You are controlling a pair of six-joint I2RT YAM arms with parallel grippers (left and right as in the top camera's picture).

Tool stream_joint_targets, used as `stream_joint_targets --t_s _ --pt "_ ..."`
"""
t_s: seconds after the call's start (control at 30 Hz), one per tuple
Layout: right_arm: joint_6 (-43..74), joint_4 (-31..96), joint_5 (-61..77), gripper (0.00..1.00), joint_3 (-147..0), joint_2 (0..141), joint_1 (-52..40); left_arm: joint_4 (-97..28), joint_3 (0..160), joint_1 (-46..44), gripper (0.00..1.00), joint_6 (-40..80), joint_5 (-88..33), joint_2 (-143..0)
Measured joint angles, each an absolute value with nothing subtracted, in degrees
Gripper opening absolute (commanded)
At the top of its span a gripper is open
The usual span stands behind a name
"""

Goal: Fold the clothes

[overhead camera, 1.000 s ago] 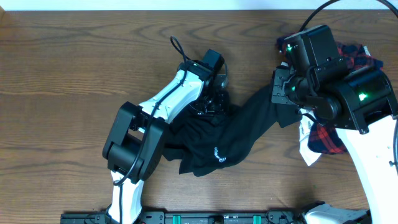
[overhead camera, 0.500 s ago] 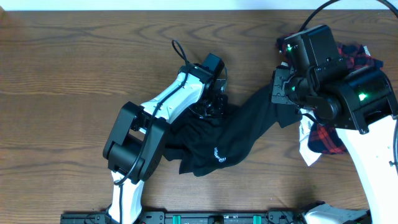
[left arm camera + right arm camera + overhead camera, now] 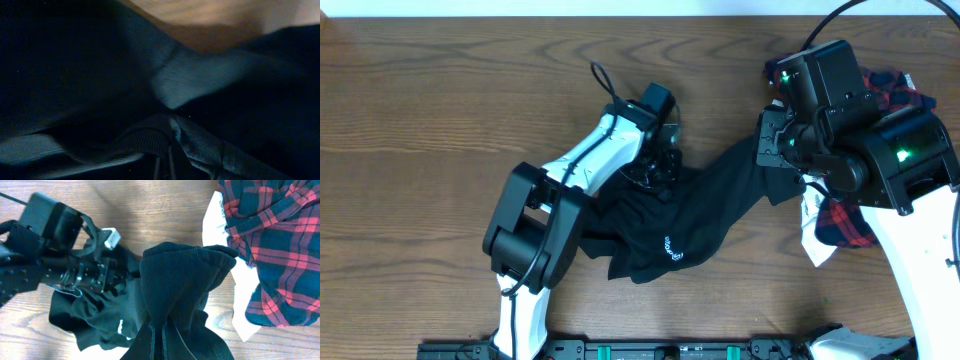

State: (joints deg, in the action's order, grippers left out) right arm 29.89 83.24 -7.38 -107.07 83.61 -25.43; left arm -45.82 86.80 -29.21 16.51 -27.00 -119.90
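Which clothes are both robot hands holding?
The black garment, pinched by the left gripper and the right gripper. Neither holds the plaid shirt or the white cloth.

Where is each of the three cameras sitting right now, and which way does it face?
Overhead: fixed above the table, looking straight down; shows the left arm, right arm, black garment and plaid shirt.
Left wrist: on the left arm, pressed close against the black garment; only the left gripper tips show at the bottom edge.
Right wrist: on the right arm, looking down past the right gripper, which pinches the bunched black garment.
Shared: overhead and right wrist both show the plaid shirt and left arm.
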Motion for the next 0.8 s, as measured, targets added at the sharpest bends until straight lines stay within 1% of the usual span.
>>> stream_joint_targets --t_s 0.2,0.53,0.8 --pt "29.89 83.24 -7.46 0.01 -107.07 83.61 -25.43 -46.06 86.8 -25.74 0.06 16.23 -22.72 -115.18" --pt "29.89 83.18 -7.62 0.01 -107.07 83.61 -25.43 -46.09 86.8 -20.36 0.06 16.03 -15.38 -90.37" --pt "29.89 83.09 -8.14 0.01 -107.07 83.61 -25.43 -46.22 86.8 -13.93 0.06 16.03 -13.85 -78.89"
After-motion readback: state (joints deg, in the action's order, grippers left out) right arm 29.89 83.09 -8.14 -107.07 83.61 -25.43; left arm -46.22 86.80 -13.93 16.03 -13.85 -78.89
